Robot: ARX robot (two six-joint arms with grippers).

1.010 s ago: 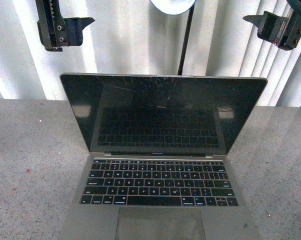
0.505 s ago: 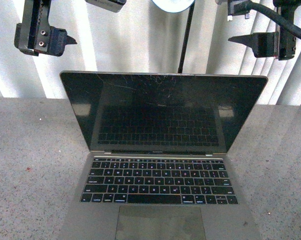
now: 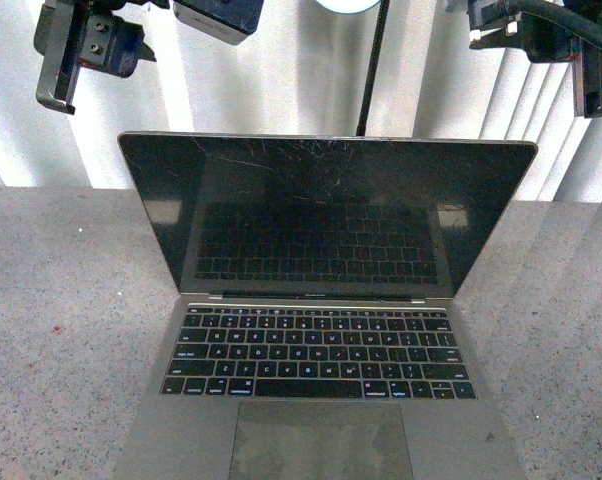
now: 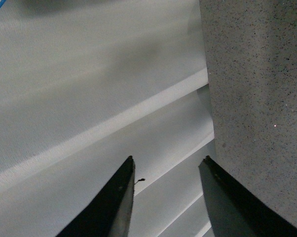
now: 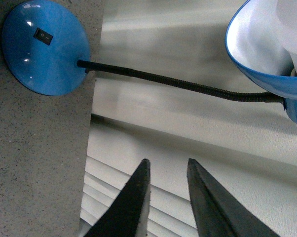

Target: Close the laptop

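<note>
The grey laptop stands open on the speckled table, its scratched black screen upright and facing me, with the keyboard and trackpad toward the front edge. My left gripper hangs high above the screen's left corner, open and empty. High over the right corner is my right gripper, also open and empty. In the left wrist view the left gripper has its jaws apart over white blinds and a strip of table. The right gripper shows spread jaws over the blinds. Neither wrist view holds the laptop.
A blue desk lamp stands behind the laptop: round base on the table, black gooseneck, blue shade. Its stem rises behind the screen's middle. White vertical blinds back the speckled grey table.
Both grippers have turned; their fingers, which pointed inward before, now show with more of the gripper bodies at the top edge. The laptop's screen looks slightly more upright.
</note>
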